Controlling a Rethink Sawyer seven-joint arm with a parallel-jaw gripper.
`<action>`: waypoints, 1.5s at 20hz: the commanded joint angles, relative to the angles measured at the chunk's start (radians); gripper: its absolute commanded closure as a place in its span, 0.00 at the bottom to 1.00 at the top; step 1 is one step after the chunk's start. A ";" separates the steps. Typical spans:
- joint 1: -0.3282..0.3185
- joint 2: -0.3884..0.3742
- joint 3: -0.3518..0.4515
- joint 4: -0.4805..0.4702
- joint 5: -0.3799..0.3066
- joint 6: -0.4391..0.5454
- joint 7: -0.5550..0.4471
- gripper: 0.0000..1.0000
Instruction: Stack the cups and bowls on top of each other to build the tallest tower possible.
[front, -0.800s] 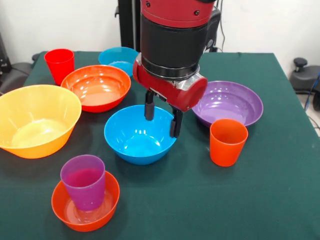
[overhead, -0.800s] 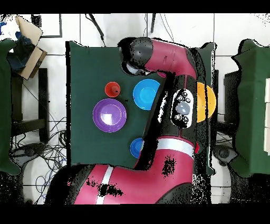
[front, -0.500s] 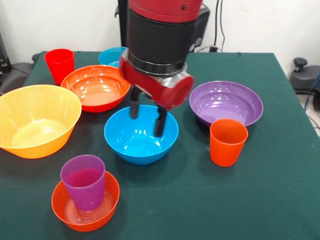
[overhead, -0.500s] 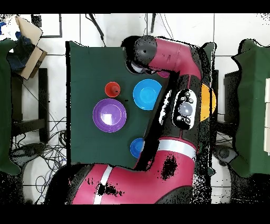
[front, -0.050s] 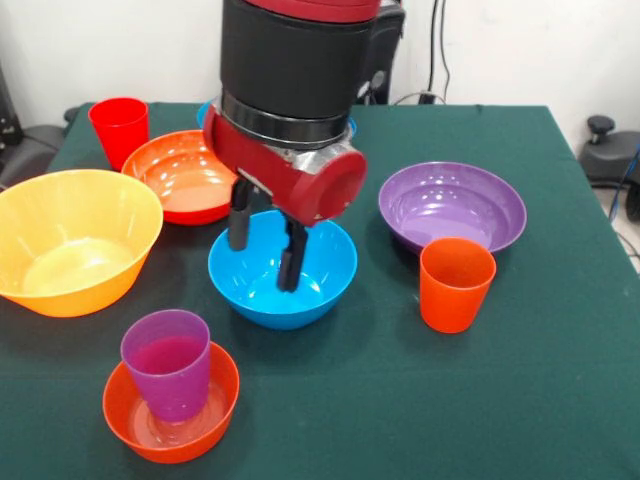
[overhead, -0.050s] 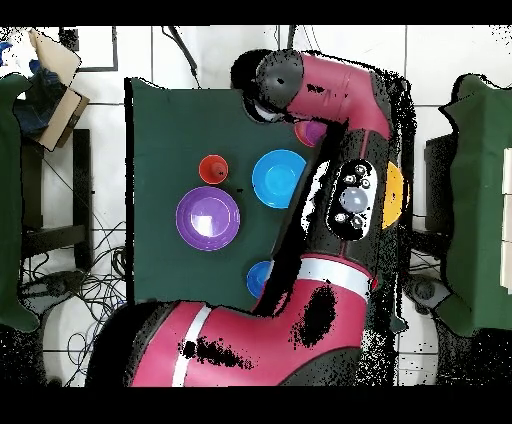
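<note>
A: Where are the cups and bowls sitting?

B: The only stacked pair is near the front edge: the glossy purple plastic tumbler (front, -0.050s: 166, 363) is standing upright inside the small orange plastic bowl (front, -0.050s: 170, 408). Everything else is sitting singly on the dark green cloth-covered surface (front, -0.050s: 420, 400).

A: And the pieces around it?

B: The medium blue plastic bowl (front, -0.050s: 283, 268) is sitting just beyond that pair, in the middle. The large yellow-orange plastic bowl (front, -0.050s: 72, 240) is lying to its left, and the large orange-red plastic bowl (front, -0.050s: 185, 176) is sitting behind that, with the red plastic tumbler (front, -0.050s: 120, 128) standing upright at the far left corner. To the right, the orange plastic tumbler (front, -0.050s: 456, 284) is standing upright just in front of the wide purple plastic bowl (front, -0.050s: 452, 206). Another blue bowl (overhead, -0.050s: 260, 279) is showing in the overhead view, partly under the arm.

A: What is the claw doing?

B: The black claw (front, -0.050s: 264, 242) is hanging high in front of the medium blue bowl, its two fingers (front, -0.050s: 291, 256) spread apart and gripping nothing. The red and black arm (front, -0.050s: 295, 90) is rising above it, covering part of the orange-red bowl's rim.
</note>
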 joint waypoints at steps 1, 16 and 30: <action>0.073 0.001 0.089 0.107 0.047 0.004 0.189 0.00; 0.179 -0.114 0.089 0.336 0.066 -0.002 0.068 0.00; 0.241 -0.156 0.084 0.585 0.061 -0.211 0.103 0.00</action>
